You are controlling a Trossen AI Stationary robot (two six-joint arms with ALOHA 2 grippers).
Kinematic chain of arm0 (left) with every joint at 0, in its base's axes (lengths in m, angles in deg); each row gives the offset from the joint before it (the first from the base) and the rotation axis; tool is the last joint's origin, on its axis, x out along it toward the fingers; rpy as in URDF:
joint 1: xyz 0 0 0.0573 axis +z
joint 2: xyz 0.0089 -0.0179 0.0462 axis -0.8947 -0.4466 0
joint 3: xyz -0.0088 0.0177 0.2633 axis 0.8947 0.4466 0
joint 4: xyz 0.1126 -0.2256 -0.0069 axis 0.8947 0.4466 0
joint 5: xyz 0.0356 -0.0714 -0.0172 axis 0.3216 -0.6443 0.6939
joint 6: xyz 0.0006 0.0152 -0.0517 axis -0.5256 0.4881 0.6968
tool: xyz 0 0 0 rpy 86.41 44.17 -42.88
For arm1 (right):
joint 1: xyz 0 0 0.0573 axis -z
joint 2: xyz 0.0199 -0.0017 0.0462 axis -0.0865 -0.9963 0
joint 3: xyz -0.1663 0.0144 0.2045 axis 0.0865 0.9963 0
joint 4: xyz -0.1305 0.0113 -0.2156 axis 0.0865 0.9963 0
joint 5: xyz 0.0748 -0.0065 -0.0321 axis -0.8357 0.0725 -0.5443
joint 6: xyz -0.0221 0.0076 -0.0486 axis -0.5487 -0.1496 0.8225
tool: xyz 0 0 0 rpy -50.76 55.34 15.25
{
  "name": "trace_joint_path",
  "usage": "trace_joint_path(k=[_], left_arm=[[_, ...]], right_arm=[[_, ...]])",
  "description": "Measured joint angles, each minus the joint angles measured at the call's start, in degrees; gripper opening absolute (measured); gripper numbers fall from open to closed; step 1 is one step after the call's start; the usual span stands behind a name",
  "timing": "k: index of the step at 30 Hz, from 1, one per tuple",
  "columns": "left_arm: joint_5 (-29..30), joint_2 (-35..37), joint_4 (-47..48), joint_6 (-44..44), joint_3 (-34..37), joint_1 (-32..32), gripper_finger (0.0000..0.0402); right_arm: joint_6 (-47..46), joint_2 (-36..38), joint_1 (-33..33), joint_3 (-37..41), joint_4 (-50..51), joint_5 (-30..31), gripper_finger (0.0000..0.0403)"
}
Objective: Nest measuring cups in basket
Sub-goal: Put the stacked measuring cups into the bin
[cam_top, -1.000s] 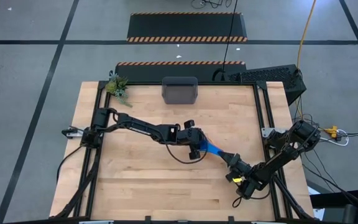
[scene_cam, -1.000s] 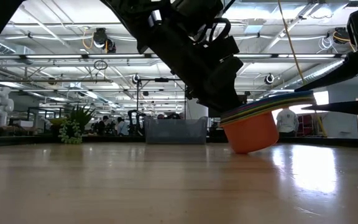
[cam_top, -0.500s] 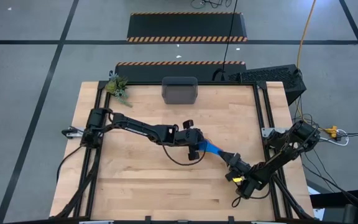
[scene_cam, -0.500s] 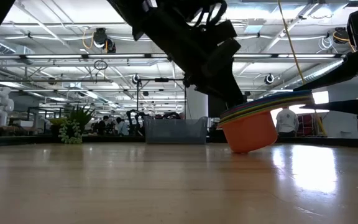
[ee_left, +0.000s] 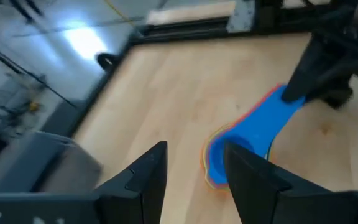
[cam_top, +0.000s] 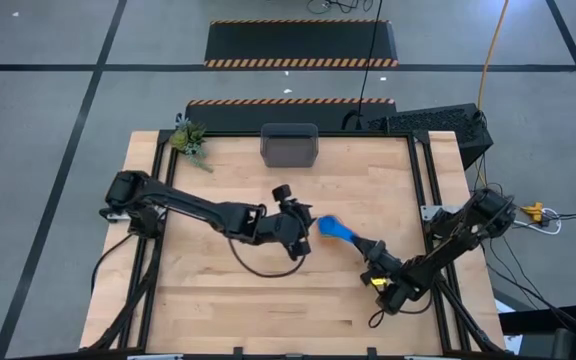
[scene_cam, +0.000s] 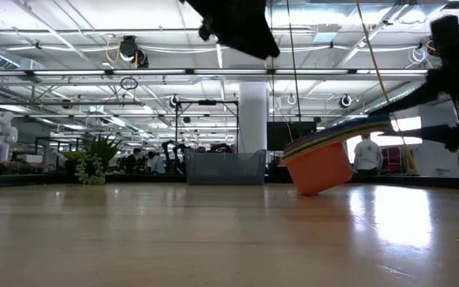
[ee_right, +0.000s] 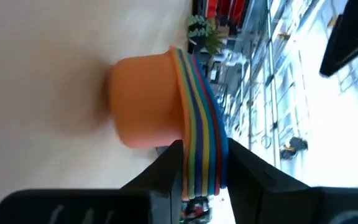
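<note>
Wooden tabletop (cam_top: 228, 300) carrying nested measuring cups (cam_top: 330, 228), tilted, lifted by handles so all go as one. Right gripper (ee_right: 201, 165) clamping stacked handles. Left gripper (ee_left: 194, 171) sitting open, empty, just beside cups. Basket (cam_top: 289, 146) waiting well beyond both grippers.

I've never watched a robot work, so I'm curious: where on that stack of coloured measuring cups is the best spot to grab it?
Probably the fanned flat handles. The nested measuring cups sit tilted on the table, handles sticking out sideways toward the right gripper, which is shut on them already, coming in level from that side. The round orange bowl at the bottom offers no flat faces. The left gripper hangs open nearby.
</note>
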Motion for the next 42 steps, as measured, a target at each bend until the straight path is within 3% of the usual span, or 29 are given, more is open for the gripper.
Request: trace_joint_path(k=[6, 15, 26, 34, 37, 42], left_arm=[[5.7, 2.3, 3.8, 1.5, 0.0, -2.8, 0.0159], [7.7, 2.5, 7.7, 6.7, 3.5, -4.5, 0.0159], [7.8, 2.4, -5.3, 5.4, 14.4, -2.0, 0.0159], [8.0, 2.4, -3.7, 7.4, 14.4, -3.6, 0.0159], [10.7, 2.6, -0.9, 9.9, 14.4, -5.4, 0.0159], [15.9, 2.6, 5.0, 15.5, 14.4, -8.3, 0.0159]], right_arm=[[4.3, 6.3, 4.1, -0.8, -1.2, -0.8, 0.0072], [12.8, 12.2, 8.9, -0.8, -5.6, -1.3, 0.0071], [19.0, 12.2, 11.2, -0.8, -11.0, -1.8, 0.0071], [35.4, 12.3, 16.0, -0.8, -23.7, -2.0, 0.0071], [43.5, 12.3, 18.6, -0.8, -29.8, -2.1, 0.0071], [54.1, 12.3, 23.1, -0.8, -40.9, -8.5, 0.0070]])
